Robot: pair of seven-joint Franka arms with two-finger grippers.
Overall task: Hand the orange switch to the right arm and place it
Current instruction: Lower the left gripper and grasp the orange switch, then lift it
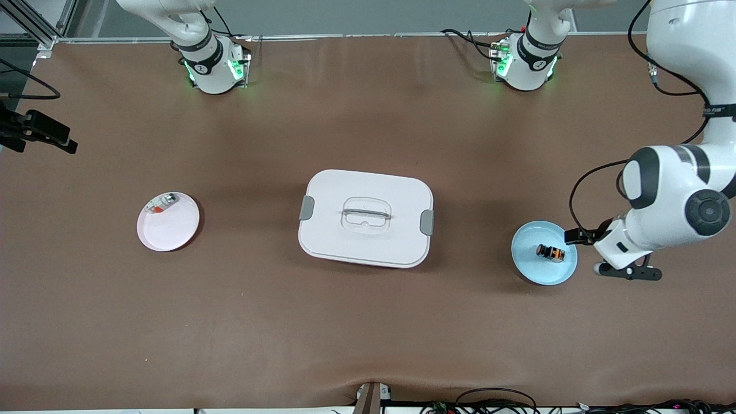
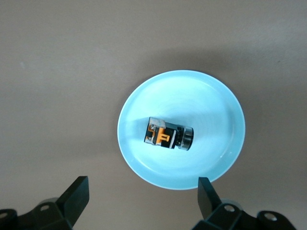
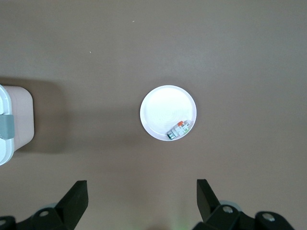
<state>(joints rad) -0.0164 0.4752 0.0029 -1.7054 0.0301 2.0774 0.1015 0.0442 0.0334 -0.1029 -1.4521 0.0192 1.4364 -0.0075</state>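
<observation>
The orange switch [image 1: 550, 252] [image 2: 168, 134] lies on its side in the middle of a light blue plate [image 1: 532, 264] [image 2: 211, 96] toward the left arm's end of the table. My left gripper [image 1: 628, 272] [image 2: 143, 191] hangs just off the plate's rim, over the table mat. It is open, with nothing between its fingers. The right arm rises out of the front view from its base [image 1: 214, 66]. In the right wrist view my right gripper [image 3: 142, 191] is open and empty, high over the table.
A white lidded box [image 1: 365, 217] [image 3: 7, 124] stands mid-table. A pink plate [image 1: 172, 230] [image 3: 160, 108] toward the right arm's end holds a small white and orange piece [image 1: 161, 203] [image 3: 179, 129]. My right gripper [image 1: 37, 131] juts in at that end.
</observation>
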